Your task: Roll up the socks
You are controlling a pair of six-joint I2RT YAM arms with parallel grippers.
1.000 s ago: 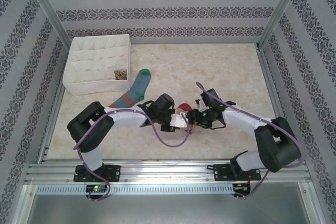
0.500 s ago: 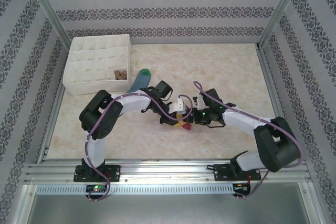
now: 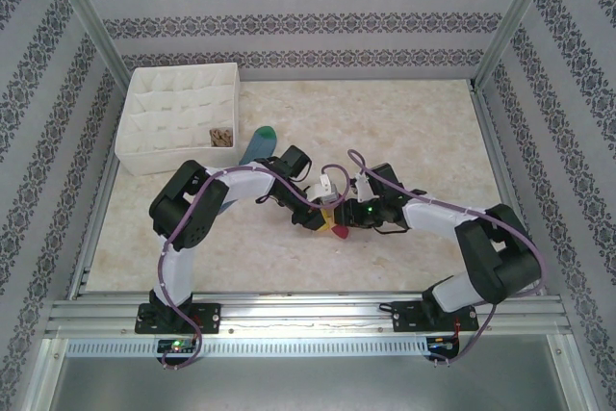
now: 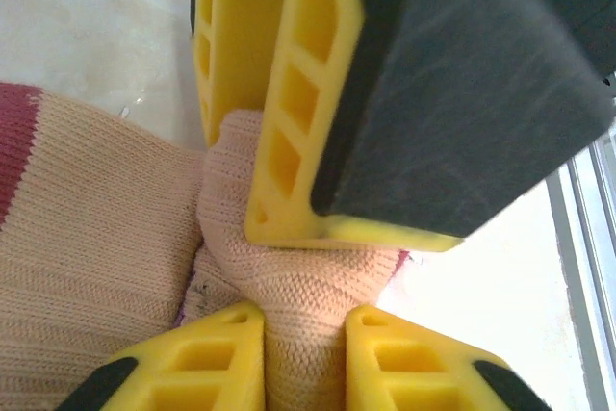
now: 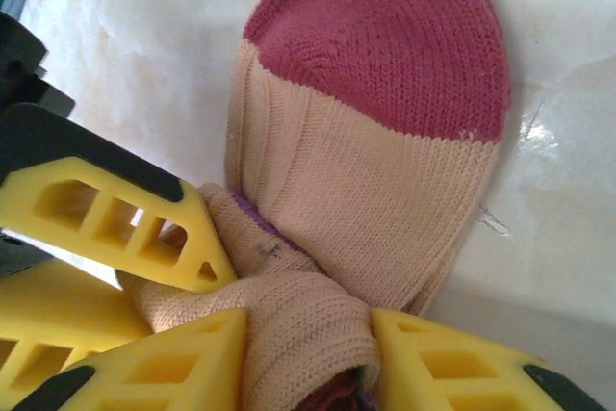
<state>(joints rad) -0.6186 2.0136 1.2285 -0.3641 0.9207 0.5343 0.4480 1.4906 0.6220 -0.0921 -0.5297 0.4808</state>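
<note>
Tan sock (image 5: 366,170) bunches between left fingers (image 4: 217,368) and right fingers (image 5: 452,368), both pairs clamped on it.

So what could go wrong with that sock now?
1. The left gripper and right gripper pinch the same bunch of the tan sock, very close together, so they might bump.
2. The maroon toe lies flat, not rolled in yet; if either grip slips, the bunch could spring loose.
</note>
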